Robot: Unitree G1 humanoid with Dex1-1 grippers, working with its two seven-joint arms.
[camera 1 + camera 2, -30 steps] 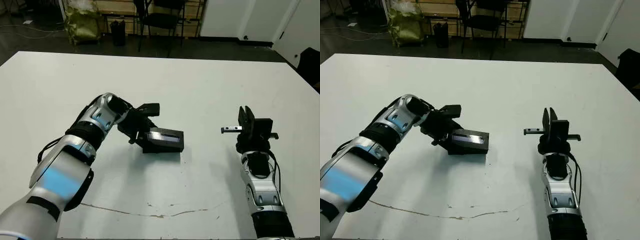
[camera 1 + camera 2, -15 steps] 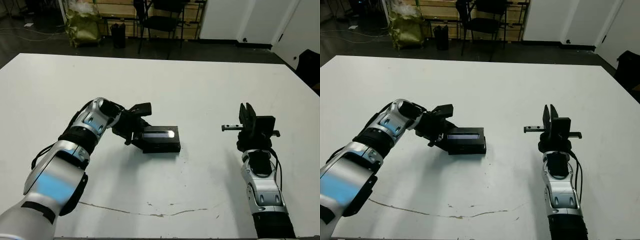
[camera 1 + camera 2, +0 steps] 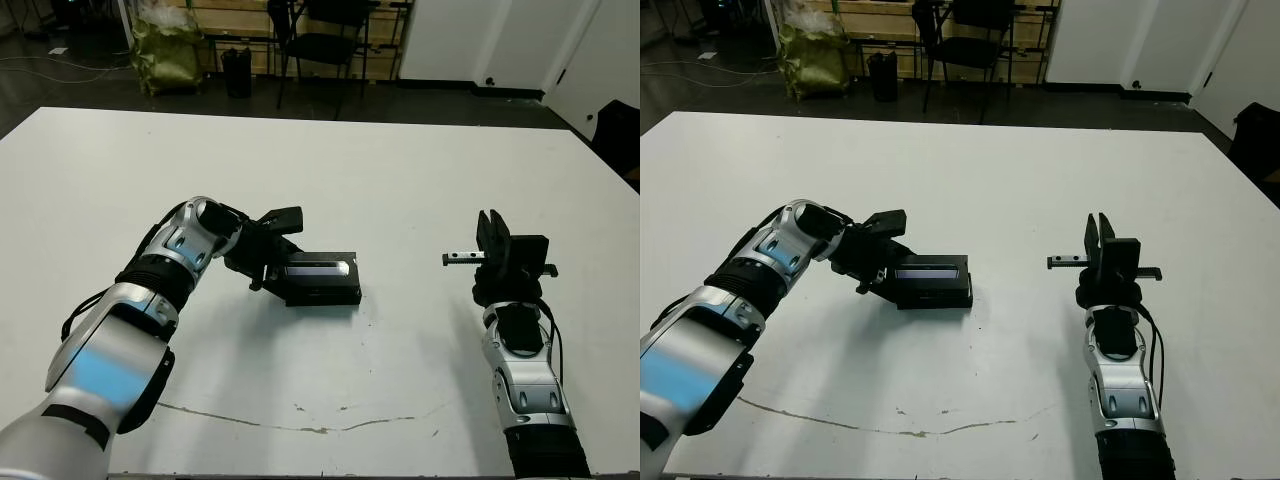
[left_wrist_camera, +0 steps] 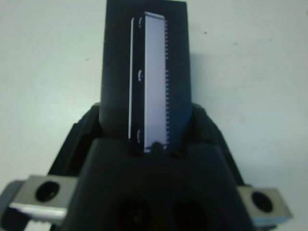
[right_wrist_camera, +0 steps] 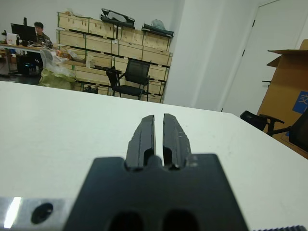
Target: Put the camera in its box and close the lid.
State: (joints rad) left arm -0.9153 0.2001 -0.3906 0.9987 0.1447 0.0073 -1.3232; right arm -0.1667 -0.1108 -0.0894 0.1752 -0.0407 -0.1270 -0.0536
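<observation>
The lid, a flat black cover with a pale glossy stripe, lies level on the table left of centre. A black side wall shows beneath it, and I cannot tell whether that is the box. The camera is hidden. My left gripper is at the lid's left end, shut on the lid. In the left wrist view the striped lid runs out from between the fingers. My right gripper points level, forward over the table on the right, well away from the lid. Its fingers are shut with nothing between them.
A thin brown crack line crosses the table near its front edge. Beyond the far edge stand a black chair and a green bag. The right wrist view shows wooden crates and a seated person far off.
One second ago the lid was tilted up at its left end in my left gripper. It now lies flat, shifted slightly left with the gripper. The right arm has not moved.
</observation>
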